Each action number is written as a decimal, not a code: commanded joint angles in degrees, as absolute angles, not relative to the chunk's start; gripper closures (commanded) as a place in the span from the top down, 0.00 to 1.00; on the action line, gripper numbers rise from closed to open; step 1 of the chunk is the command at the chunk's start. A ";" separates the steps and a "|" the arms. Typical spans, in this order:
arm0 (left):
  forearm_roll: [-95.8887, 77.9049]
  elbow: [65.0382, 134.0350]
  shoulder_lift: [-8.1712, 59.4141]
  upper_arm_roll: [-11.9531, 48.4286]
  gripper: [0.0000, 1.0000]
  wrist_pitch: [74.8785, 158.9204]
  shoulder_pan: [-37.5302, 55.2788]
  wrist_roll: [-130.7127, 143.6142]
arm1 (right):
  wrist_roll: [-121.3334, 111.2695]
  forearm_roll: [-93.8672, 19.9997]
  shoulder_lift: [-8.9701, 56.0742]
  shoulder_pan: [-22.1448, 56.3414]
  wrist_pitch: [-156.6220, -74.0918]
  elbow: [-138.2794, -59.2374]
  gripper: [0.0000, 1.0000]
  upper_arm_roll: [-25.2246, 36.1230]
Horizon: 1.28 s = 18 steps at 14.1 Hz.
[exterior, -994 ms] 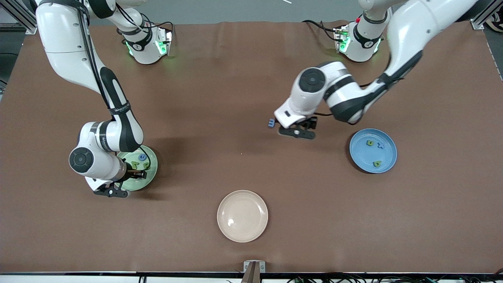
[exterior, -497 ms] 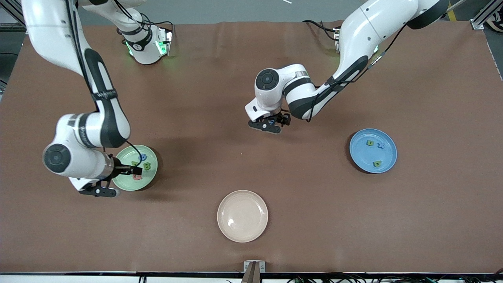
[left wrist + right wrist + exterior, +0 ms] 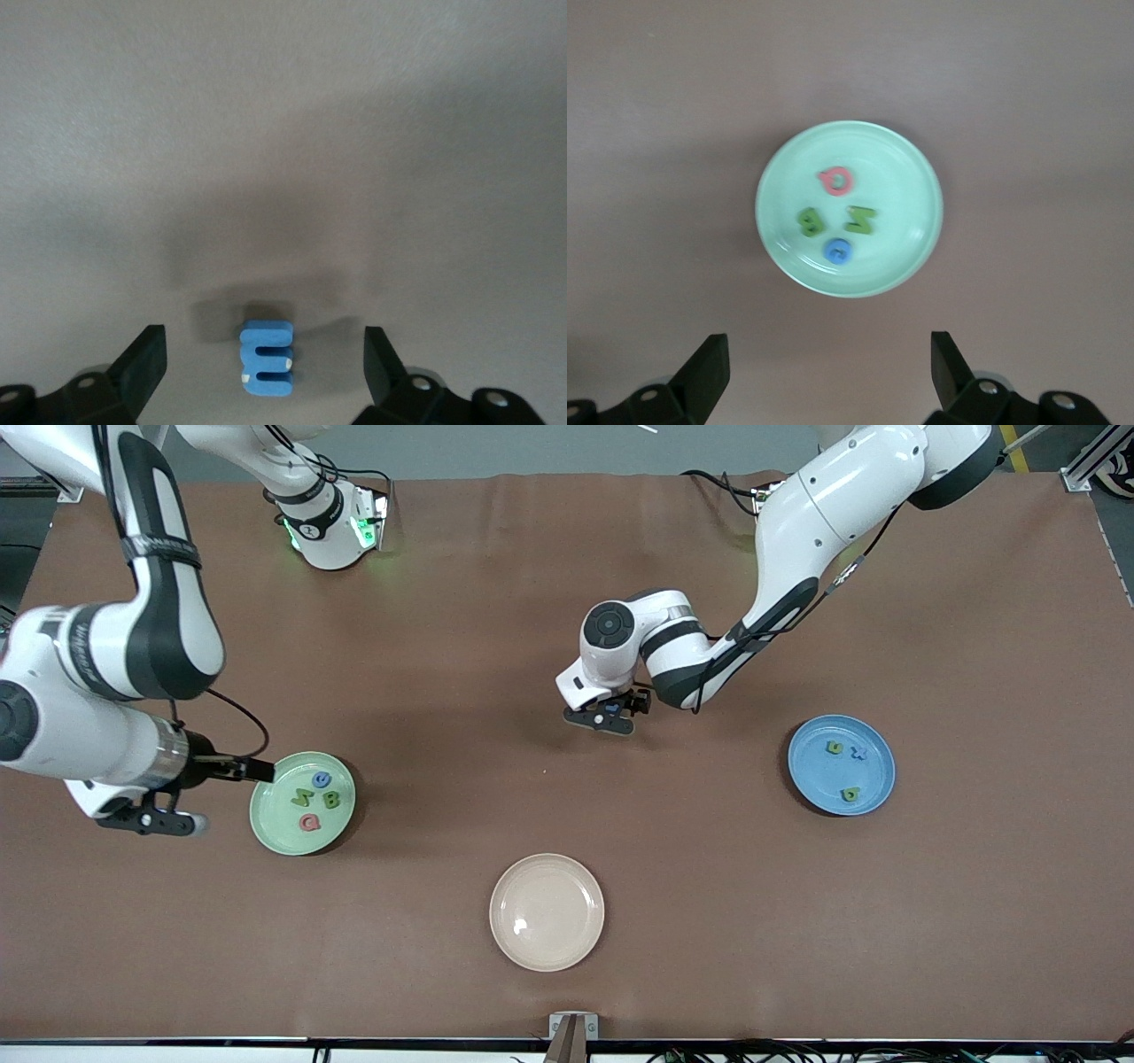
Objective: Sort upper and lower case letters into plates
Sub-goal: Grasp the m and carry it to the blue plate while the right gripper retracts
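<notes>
Two round glossy plates [image 3: 266, 828] [image 3: 873, 793] hold chunky letters [image 3: 309, 823].

Blue foam letter [image 3: 267, 357]: an "E" shape is read, lying on the brown table between the left gripper's spread fingers.
Mint green plate [image 3: 920, 181]: a pink "Q" [image 3: 835, 180], a green "B" [image 3: 809, 219], a green "Z" [image 3: 862, 219] and a blue round letter, not legible, are seen.
Sky blue plate [image 3: 873, 740]: three small letters are carried, none legible.
Right arm [image 3: 159, 545]: a band of lettering is borne, not readable.
</notes>
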State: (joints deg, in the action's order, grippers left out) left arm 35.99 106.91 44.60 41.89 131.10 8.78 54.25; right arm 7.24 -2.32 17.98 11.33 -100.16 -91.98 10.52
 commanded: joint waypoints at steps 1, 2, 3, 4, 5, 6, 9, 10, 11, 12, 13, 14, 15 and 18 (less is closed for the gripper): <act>35.33 108.46 43.77 41.57 0.79 132.19 8.79 54.93 | 5.11 1.84 14.33 10.46 -93.29 -89.93 1.00 10.46; 35.33 108.63 43.77 41.57 0.72 132.19 8.88 55.02 | 3.79 1.24 14.50 9.85 -90.82 -87.65 1.00 10.98; 35.25 108.55 43.94 41.57 0.66 132.19 8.88 55.02 | 3.52 0.62 14.59 8.71 -89.83 -86.67 1.00 10.99; 35.16 108.63 44.21 41.57 0.61 132.19 8.88 55.02 | 3.52 -0.17 14.50 8.53 -89.74 -86.14 1.00 10.99; 35.16 108.63 44.21 41.57 0.58 132.19 8.88 55.02 | 3.52 -0.35 14.50 8.44 -89.74 -85.44 1.00 11.07; 35.16 108.72 44.21 41.57 0.54 132.10 8.88 55.11 | 3.52 -0.35 14.50 8.35 -89.74 -85.43 1.00 11.07; 35.07 108.63 44.47 41.57 0.43 131.92 8.88 55.99 | 3.52 -0.44 15.11 7.12 -89.74 -83.51 1.00 11.07; 35.07 108.72 44.65 41.57 0.42 131.92 8.88 55.90 | 3.52 -0.44 15.29 7.12 -89.56 -82.19 1.00 10.99; 35.07 108.72 44.65 41.57 0.37 131.84 8.88 55.90 | 3.60 -0.27 15.29 7.29 -88.86 -81.83 1.00 10.99; 35.07 108.72 44.65 41.57 0.34 131.84 8.88 55.90 | 3.52 -0.18 15.21 7.12 -88.07 -81.57 1.00 10.99; 35.07 108.72 44.65 41.57 0.30 131.75 8.88 55.90 | 3.52 -0.35 15.21 7.03 -87.63 -80.78 1.00 10.99; 35.07 108.72 44.65 41.57 0.26 131.75 8.88 55.90 | 3.52 -0.87 15.21 6.60 -87.54 -80.60 1.00 10.99; 35.07 108.72 44.65 41.57 0.22 131.75 8.88 55.81 | 3.95 -1.31 15.21 6.59 -87.54 -80.60 1.00 10.99; 35.07 108.63 44.56 41.57 0.12 131.66 8.62 55.72 | 4.13 -1.32 15.21 7.56 -85.78 -80.60 1.00 10.64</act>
State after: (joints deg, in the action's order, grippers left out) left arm 35.70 107.73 44.40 42.25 131.77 8.81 55.29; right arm 4.13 -0.49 14.60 7.88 -87.13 -81.82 11.38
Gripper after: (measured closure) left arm 0.731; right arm 0.000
